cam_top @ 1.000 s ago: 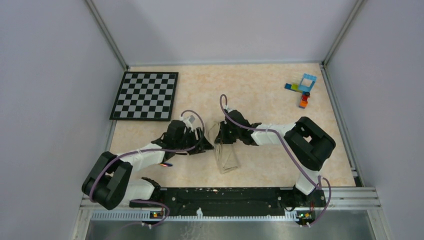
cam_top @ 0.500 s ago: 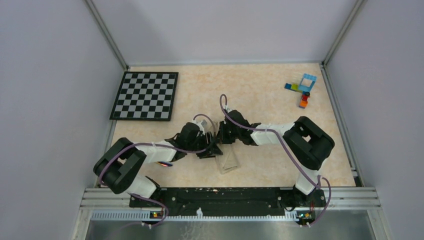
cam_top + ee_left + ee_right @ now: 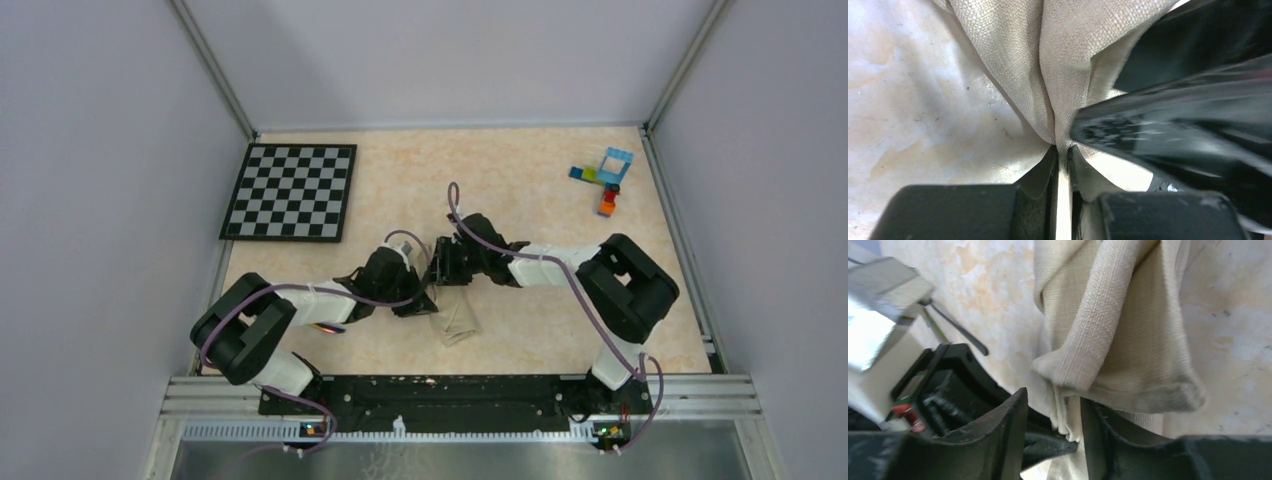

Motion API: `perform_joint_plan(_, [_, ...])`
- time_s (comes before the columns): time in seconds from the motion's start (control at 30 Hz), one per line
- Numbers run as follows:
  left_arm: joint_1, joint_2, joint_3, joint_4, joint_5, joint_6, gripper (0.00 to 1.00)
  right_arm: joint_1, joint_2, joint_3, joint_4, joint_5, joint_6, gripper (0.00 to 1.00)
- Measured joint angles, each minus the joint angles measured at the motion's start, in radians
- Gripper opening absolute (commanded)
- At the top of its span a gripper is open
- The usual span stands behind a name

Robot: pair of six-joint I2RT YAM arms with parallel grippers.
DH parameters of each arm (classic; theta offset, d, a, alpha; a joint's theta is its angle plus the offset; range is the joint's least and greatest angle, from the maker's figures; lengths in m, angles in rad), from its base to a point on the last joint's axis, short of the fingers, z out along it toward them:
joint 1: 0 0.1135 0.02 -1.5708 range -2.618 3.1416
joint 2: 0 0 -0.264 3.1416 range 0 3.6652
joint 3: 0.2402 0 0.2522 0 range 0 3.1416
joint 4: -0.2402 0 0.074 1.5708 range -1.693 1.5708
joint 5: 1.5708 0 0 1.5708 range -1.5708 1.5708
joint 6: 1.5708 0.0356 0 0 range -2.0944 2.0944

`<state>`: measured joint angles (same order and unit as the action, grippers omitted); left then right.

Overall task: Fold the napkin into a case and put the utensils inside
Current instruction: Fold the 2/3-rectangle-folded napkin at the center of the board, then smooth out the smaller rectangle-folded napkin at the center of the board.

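Since a second ago the left arm [image 3: 300, 300] has moved slightly inward and down. That leaves the left fingers [image 3: 421, 302] still beside the napkin [image 3: 457, 320], at its upper left edge. The right arm [image 3: 545, 268] has shifted only slightly, and the cloth looks more bunched than before. The napkin lies near the middle of the surface's near half. It is folded into a narrow tapered strip of cream-beige cloth running from between the two wrists toward the arm bases.

In the left wrist view the left fingers [image 3: 1040, 177] are closed on a thin pinched ridge of the napkin [image 3: 1018, 60] — only a sliver of cloth shows between them, and the fabric fans out from that pinch in two sloping folds. A blurred black shape [image 3: 1198, 100] crowds in from the right, against the cloth.

In the right wrist view the right fingers [image 3: 1008, 425] stand either side of a layered edge of the napkin [image 3: 1128, 340], which sits in the gap close to one of them — whether they are clamped on it I cannot tell. A thick rolled fold rises beyond that edge. From overhead the right fingers [image 3: 444, 270] sit at the strip's far end.

Well apart, a chequered board [image 3: 290, 190] lies at the far left and some toy bricks [image 3: 608, 178] at the far right.
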<state>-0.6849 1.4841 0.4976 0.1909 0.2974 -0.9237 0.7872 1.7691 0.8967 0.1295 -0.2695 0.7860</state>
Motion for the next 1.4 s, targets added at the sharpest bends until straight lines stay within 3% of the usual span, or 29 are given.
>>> perform_joint_plan(0.1, [-0.002,-0.006,-0.007,0.006,-0.005,-0.002,0.13,-0.042,-0.05,0.0,-0.012,-0.045,-0.002,0.61])
perform_joint_plan(0.2, [-0.003,-0.013,-0.011,0.007,-0.012,-0.001,0.12,-0.088,-0.098,0.0,-0.011,-0.069,-0.021,0.66])
perform_joint_plan(0.7, [-0.003,-0.023,-0.014,-0.002,-0.023,0.004,0.11,-0.142,-0.083,0.012,-0.018,-0.076,-0.159,0.73])
perform_joint_plan(0.83, [-0.003,-0.029,-0.016,-0.003,-0.027,0.01,0.16,-0.136,-0.061,0.022,0.016,-0.102,-0.176,0.66])
perform_joint_plan(1.17, [0.021,-0.148,-0.067,-0.055,-0.06,0.054,0.45,-0.092,0.05,0.069,0.113,-0.174,-0.131,0.36])
perform_joint_plan(1.4, [0.175,-0.315,-0.087,-0.152,-0.029,0.089,0.41,-0.071,0.132,0.214,-0.016,-0.18,-0.248,0.32])
